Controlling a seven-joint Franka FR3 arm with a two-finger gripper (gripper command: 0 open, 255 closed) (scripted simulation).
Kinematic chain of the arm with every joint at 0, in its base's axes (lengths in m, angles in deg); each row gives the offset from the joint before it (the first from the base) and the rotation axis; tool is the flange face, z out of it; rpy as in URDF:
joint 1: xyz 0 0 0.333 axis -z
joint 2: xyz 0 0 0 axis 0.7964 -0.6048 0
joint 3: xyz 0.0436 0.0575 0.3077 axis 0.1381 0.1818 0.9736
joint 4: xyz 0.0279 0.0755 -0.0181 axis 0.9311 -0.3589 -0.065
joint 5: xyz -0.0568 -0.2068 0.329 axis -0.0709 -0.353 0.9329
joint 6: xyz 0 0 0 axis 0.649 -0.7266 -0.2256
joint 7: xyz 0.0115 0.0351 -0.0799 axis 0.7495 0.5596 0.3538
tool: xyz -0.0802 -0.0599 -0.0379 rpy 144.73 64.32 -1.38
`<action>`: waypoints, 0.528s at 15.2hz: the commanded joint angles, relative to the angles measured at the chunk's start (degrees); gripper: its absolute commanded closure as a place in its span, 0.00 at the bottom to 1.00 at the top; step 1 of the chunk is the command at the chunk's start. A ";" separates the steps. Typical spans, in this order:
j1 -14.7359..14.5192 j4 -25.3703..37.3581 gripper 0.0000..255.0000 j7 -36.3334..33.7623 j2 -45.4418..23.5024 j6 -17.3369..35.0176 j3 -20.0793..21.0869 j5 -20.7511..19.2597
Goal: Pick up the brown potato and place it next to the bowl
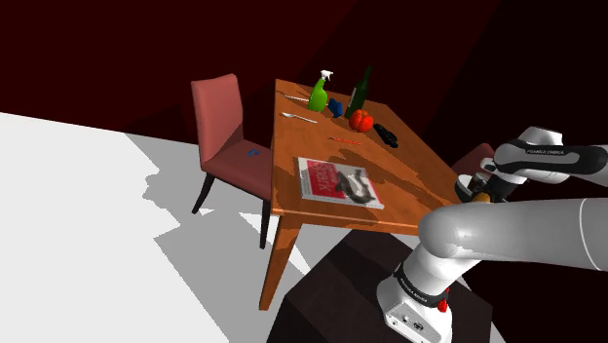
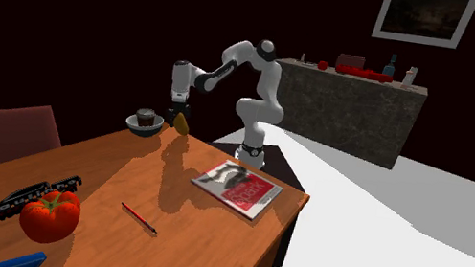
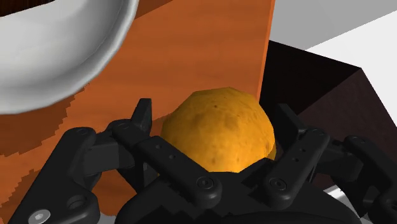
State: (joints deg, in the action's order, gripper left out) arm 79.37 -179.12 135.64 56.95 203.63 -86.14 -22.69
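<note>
Grips an orange-brown potato [image 3: 219,137] in the black gripper [image 3: 215,118], one finger pressed to each side. Holds it lifted above the tabletop [image 2: 204,215], close to the edge by the stand (shadow thrown on the wood beneath). Hangs just beside the pale bowl [image 2: 145,124], not touching it, near that end's corner. Farther along the tabletop: a magazine [image 2: 237,187], a red pen [image 2: 139,219], a tomato [image 2: 50,213].

Home dining room: wooden table [image 1: 292,146]; red padded chair [image 1: 222,122] beside it; framed picture [image 2: 427,16] on the wall; stone-faced sideboard [image 2: 345,110]; magazine [image 1: 339,182] and dark bottle [image 1: 360,93] on the table.
</note>
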 commanded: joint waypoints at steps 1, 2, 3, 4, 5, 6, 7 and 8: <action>-0.06 -0.89 0.00 -0.08 -0.26 -1.80 -0.75 -0.12; -0.14 -0.69 0.00 -0.14 -0.22 -2.15 -0.35 0.19; 0.60 -0.69 0.00 0.22 -0.22 -2.50 0.54 0.77; 1.43 0.06 0.00 0.65 0.44 -4.39 2.68 2.01; 2.08 0.89 0.00 1.01 1.10 -6.30 4.67 3.16; 2.56 1.82 0.00 1.32 1.72 -8.21 6.50 4.25; 2.84 2.61 0.00 1.54 2.17 -9.70 7.87 5.08; 2.85 2.61 0.00 1.55 2.16 -9.70 7.87 5.09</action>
State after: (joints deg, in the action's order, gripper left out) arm 82.34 -177.08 137.16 59.05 194.91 -79.06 -18.30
